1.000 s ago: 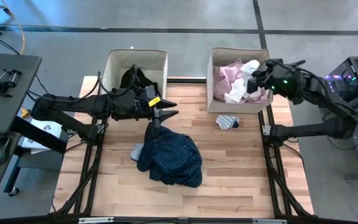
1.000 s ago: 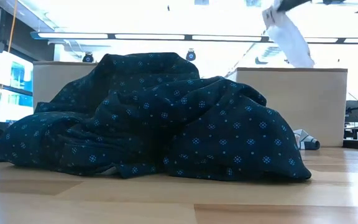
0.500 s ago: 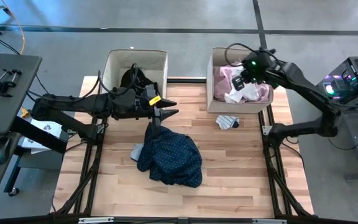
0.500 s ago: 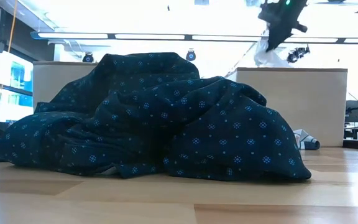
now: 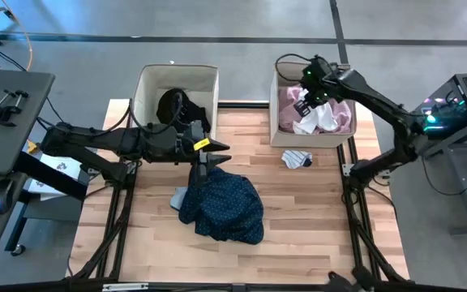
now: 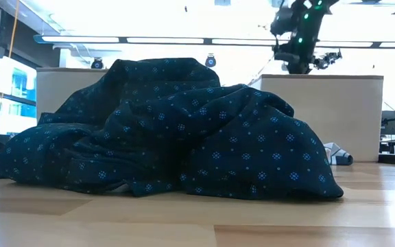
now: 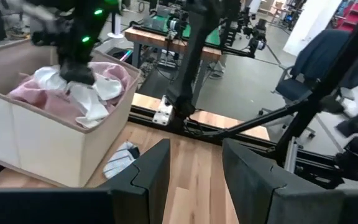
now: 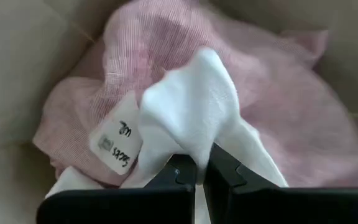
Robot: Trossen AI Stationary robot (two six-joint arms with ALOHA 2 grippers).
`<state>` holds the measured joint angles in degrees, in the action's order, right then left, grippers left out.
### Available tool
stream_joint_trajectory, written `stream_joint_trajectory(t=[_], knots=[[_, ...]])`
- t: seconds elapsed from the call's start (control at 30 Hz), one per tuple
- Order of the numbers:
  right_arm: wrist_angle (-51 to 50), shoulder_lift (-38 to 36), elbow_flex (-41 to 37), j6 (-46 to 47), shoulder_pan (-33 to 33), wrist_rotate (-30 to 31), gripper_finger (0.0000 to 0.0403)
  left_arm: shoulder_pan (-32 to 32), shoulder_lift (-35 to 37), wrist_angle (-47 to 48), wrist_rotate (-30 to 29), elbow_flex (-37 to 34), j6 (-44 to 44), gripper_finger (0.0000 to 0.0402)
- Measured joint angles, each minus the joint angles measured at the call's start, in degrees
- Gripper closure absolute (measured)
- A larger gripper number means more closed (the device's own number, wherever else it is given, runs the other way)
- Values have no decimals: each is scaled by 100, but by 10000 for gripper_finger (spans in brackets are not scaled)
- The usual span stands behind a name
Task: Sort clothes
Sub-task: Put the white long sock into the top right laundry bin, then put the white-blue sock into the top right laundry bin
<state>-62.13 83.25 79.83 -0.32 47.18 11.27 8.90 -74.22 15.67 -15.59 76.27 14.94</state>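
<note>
Clothes: the white cloth (image 5: 319, 119) is lying on the pink shirt (image 5: 340, 114) inside the right beige box (image 5: 276, 105), at the table's far right; the navy dotted dress (image 5: 221, 204) is lying heaped on the wood near the table's middle.
Right gripper (image 8: 197, 169): it is hanging over the right box, fingers pressed together and pinching a fold of the white cloth; only the right wrist view is showing this pinch, and a small handwritten tag (image 8: 118, 140) on the pink shirt.
Left gripper (image 5: 209, 156): it is hovering high over the far edge of the dress, between the two boxes; the left wrist view is showing its fingers (image 7: 151, 177) standing partly apart with nothing between them.
Black garment (image 5: 174, 105): it is sitting in the left beige box (image 5: 146, 88), seen only from above.
Striped sock (image 5: 297, 159): it is lying on the table just in front of the right box.
Low view: the dress (image 6: 163, 130) is filling most of the picture and the left gripper is out of view.
</note>
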Motion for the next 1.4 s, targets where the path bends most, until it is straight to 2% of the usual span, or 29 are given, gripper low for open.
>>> stream_joint_trajectory(t=[0.2, 0.3, 0.4, 0.57, 0.77, 0.9, 1.03, 1.1, 1.2, 1.3, 1.4], knots=[[-90, 835, -2, 5, 143, -62, 392, 105, 0, 122, 0, 0, 2, 266], [-111, 1193, -2, -9, 218, -272, 354, 142, 1, 280, -2, 0, 106, 266], [-434, 1358, 96, 124, 342, -650, 295, 142, 0, 402, 0, 0, 289, 266], [-1011, 1000, 533, 324, 385, -499, 211, 140, 2, 470, -1, 0, 383, 266], [-1302, -86, 961, 1104, 19, -68, 194, 81, 2, 467, 0, 0, 287, 266], [-1253, -928, 922, 1649, -837, -51, 198, 23, 2, 462, -2, 0, 80, 266], [-1048, -1612, 598, 2232, -2341, -39, 199, -48, 2, 449, -2, 0, -155, 266], [-1062, -1837, 313, 3039, -3217, -38, 199, -77, 2, 449, -2, 0, -153, 266], [-915, -2005, -189, 4320, -4478, -20, 199, -81, 8, 426, -2, 0, 84, 266], [-663, -1962, -719, 4988, -5447, 82, 199, -81, 28, 552, -12, 0, -140, 266], [-568, -1826, -1232, 6073, -6111, 625, 199, -99, 24, 714, -57, 0, -126, 266]])
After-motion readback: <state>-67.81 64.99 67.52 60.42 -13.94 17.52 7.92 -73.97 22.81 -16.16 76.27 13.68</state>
